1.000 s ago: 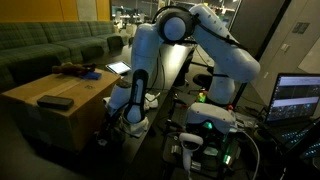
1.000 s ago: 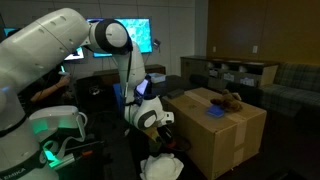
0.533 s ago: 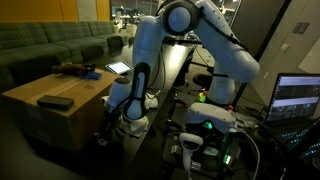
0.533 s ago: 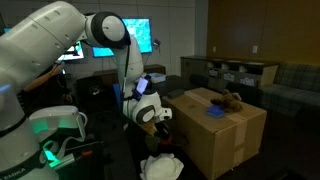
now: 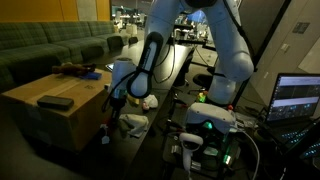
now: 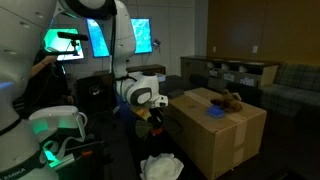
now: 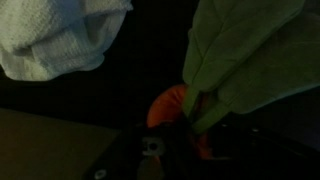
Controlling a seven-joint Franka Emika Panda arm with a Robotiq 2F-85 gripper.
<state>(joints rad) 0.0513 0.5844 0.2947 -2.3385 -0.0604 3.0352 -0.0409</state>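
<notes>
Gripper: clenched on green-and-orange soft item, lower middle of wrist view.
Change: arm had risen from just over the table and the item came up with it.
Meaning: grip probably held through the lift.
White cloth: lay on the table, lower centre.
Containers: none open seen. Cardboard box top carried a blue thing and a brown toy.

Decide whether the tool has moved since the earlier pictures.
Yes. The tool, gripping an orange-and-green toy, has risen from low beside the box towards its top edge.
</notes>
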